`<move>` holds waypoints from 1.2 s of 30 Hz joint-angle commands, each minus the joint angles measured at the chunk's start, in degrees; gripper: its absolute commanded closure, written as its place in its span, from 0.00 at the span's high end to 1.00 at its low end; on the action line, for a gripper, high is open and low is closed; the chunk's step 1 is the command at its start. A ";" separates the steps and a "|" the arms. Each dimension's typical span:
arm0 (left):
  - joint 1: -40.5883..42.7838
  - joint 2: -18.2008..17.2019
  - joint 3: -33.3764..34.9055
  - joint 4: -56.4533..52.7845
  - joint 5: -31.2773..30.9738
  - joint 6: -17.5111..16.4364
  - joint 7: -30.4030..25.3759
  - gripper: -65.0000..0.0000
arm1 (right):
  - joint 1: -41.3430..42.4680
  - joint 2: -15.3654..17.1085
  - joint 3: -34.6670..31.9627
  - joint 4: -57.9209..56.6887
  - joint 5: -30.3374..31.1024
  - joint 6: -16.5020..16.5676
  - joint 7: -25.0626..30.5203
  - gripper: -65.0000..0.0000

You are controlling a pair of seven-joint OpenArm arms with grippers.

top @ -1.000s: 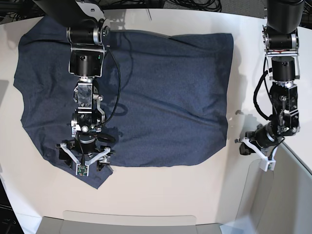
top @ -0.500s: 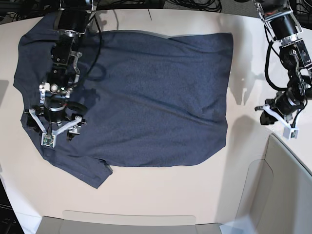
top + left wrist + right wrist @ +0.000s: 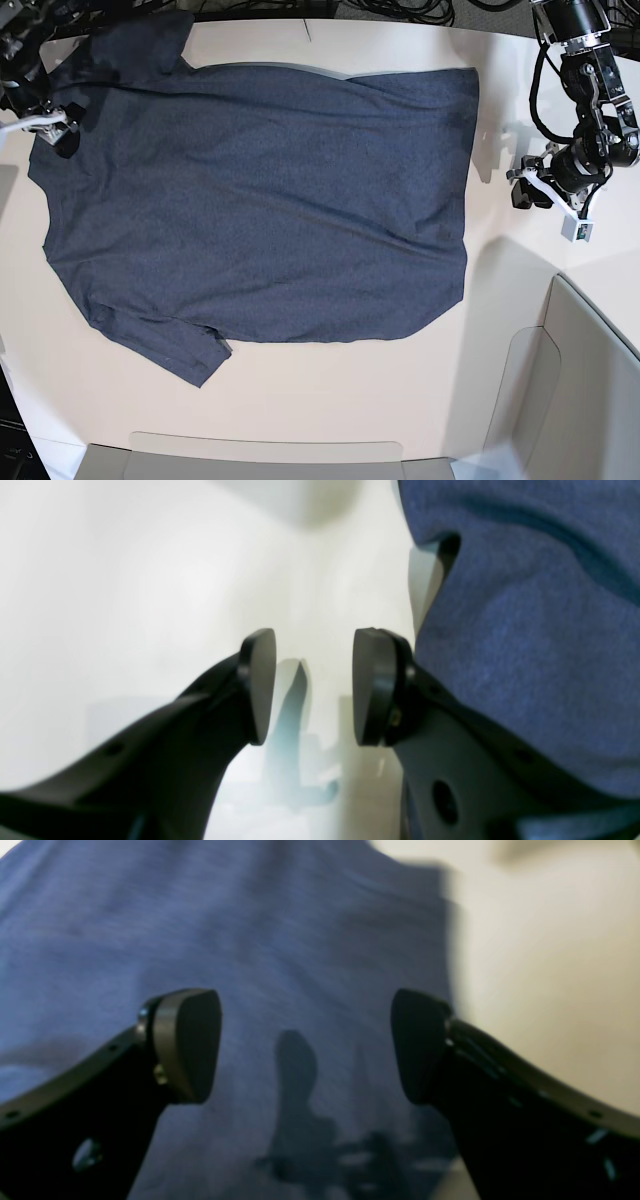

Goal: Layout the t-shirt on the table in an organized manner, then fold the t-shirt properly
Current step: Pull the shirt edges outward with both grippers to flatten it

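Note:
The dark blue-grey t-shirt (image 3: 260,200) lies spread flat on the off-white table (image 3: 330,400), plain side up, with one sleeve at the lower left and the other at the top left. My right gripper (image 3: 58,132) hovers at the shirt's upper left edge. In the right wrist view it (image 3: 305,1040) is wide open over the cloth (image 3: 250,940), holding nothing. My left gripper (image 3: 522,188) is just off the shirt's right edge. Its wrist view shows it (image 3: 314,680) open above bare table (image 3: 125,580), with the shirt (image 3: 525,630) beside its right finger.
Pale grey bin-like panels stand at the lower right (image 3: 590,380) and along the front edge (image 3: 270,455). Dark cables lie beyond the table's far edge (image 3: 420,10). Bare table borders the shirt in front and to the right.
My right arm swung from the lower-left sleeve up to the shirt's top-left corner. My left arm rose along the right edge and its jaws opened. The shirt stays flat.

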 commanded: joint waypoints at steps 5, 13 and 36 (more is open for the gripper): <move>0.14 -0.88 -0.21 0.83 -0.40 0.00 -1.07 0.38 | -6.61 0.56 8.72 1.11 9.76 3.16 -4.65 0.81; 1.11 1.23 -0.03 0.74 -0.31 -0.09 -1.95 0.38 | -10.04 1.00 9.77 -7.33 10.47 9.67 -5.52 0.80; 2.16 1.58 -0.03 0.74 -0.31 -0.09 -1.87 0.38 | -7.41 0.03 1.86 -23.24 10.64 13.18 -5.79 0.80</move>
